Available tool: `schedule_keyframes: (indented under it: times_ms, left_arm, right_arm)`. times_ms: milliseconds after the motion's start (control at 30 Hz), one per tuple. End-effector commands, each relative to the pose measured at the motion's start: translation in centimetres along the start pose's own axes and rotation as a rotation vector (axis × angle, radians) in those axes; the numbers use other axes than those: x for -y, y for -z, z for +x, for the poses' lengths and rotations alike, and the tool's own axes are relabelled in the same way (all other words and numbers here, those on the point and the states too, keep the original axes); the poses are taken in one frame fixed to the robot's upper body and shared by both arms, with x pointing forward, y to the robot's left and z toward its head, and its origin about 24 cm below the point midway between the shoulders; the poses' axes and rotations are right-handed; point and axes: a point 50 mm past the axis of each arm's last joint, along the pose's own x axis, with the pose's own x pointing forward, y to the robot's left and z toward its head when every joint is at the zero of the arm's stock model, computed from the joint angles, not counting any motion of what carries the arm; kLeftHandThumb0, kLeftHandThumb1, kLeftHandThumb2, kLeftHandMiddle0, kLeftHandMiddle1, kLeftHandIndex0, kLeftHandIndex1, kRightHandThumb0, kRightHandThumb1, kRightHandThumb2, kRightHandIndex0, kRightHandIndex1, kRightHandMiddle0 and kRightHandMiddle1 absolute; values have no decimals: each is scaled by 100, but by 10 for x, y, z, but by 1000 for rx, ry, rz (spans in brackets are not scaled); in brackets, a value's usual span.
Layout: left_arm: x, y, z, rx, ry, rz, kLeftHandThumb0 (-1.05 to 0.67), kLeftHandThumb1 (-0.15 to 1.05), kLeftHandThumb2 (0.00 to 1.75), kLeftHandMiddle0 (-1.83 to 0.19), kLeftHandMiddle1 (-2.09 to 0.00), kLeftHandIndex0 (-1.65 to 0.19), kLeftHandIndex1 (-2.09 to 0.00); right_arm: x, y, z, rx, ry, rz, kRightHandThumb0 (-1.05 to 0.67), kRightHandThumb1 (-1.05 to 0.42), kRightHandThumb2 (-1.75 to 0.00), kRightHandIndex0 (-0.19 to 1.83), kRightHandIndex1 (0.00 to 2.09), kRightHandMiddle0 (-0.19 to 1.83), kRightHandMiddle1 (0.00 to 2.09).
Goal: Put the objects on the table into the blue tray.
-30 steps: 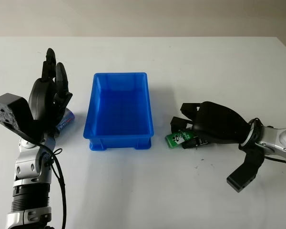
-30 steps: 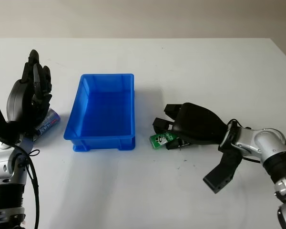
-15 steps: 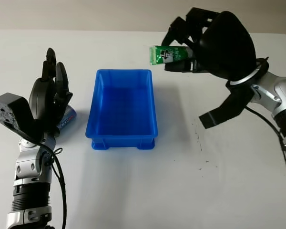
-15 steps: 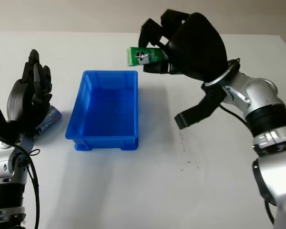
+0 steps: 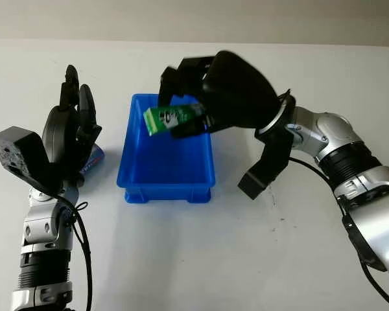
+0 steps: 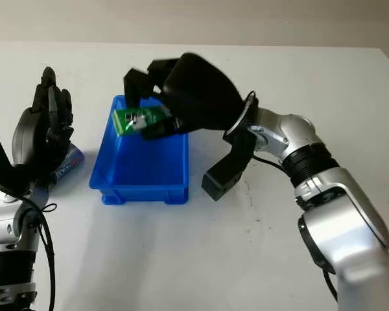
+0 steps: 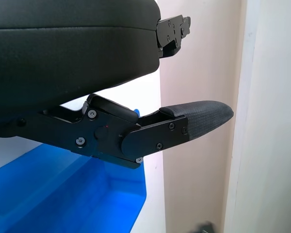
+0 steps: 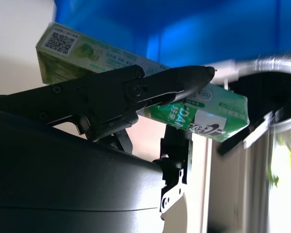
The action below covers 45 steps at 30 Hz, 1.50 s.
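Observation:
My right hand hangs over the far part of the blue tray, shut on a green box held above the tray's inside. In the right wrist view the green box lies across my fingers with the blue tray behind it. A small blue-and-white packet lies on the table left of the tray, partly hidden by my left hand, which stands upright and open beside it. The left wrist view has the tray's blue corner below my fingers.
The white table stretches wide in front of and to the right of the tray. A few small dark marks dot the table right of the tray.
My right hand picked the green box up from the table right of the tray, raised it high, and has now swung it left and down over the tray. The left hand has stayed put.

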Motion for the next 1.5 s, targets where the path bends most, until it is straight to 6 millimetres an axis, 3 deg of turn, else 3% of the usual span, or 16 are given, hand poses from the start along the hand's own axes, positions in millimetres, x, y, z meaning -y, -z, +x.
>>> schedule_keyframes:
  times_ms: [0, 100, 200, 300, 433, 633, 800, 1067, 1267, 1467]
  left_arm:
    - [-2, -2, -3, 11, -13, -3, -73, 105, 67, 19, 0, 19, 0]
    - [-2, -2, -3, 12, -13, 5, -73, 105, 67, 19, 0, 19, 0]
    - [-2, -2, -2, 6, -13, 12, -74, 105, 68, 19, 0, 19, 0]
    - [-2, -1, -1, 3, -8, 15, -74, 105, 68, 19, 0, 19, 0]
    - [-1, -1, 0, 5, 0, 17, -75, 105, 68, 19, 0, 19, 0]
    - [-2, -1, -1, 9, -5, 13, -74, 105, 69, 19, 0, 19, 0]
    - [-3, -1, -1, 11, -10, 12, -74, 105, 69, 19, 0, 19, 0]
    - [-4, -2, -1, 11, -6, 12, -74, 105, 69, 19, 0, 19, 0]
    - [-7, -2, -1, 4, -7, 12, -73, 105, 67, 19, 0, 19, 0]
    - [-7, -2, -1, 3, -11, 13, -72, 105, 67, 19, 0, 19, 0]
  right_arm:
    - [1, 3, 0, -18, -137, 12, -72, -105, -19, 0, 137, -8, 144]
    - [-2, 4, -3, -51, -266, 53, -81, -105, -23, -10, 33, -14, 42]
    - [-3, 6, -7, -86, -317, 78, -87, -105, -30, -18, 4, -19, 6]
    - [4, 8, -13, -111, -297, 40, -90, -105, -41, -19, 0, -19, 1]
    - [19, 15, -24, -188, -126, 12, -88, -105, -53, -19, 0, -19, 0]
    - [25, 38, -66, -445, 318, 354, -83, -105, -55, -19, 0, -19, 0]
    - [2, 46, -104, -663, 469, 634, -79, -105, -59, -19, 0, -19, 0]
    - [-44, 31, -142, -934, 559, 1060, -70, -105, -61, -19, 0, -19, 0]
    - [-61, 16, -150, -986, 542, 1194, -70, -105, -65, -19, 0, -19, 0]
    - [-64, 14, -145, -985, 570, 1260, -71, -105, -64, -19, 0, -19, 0]
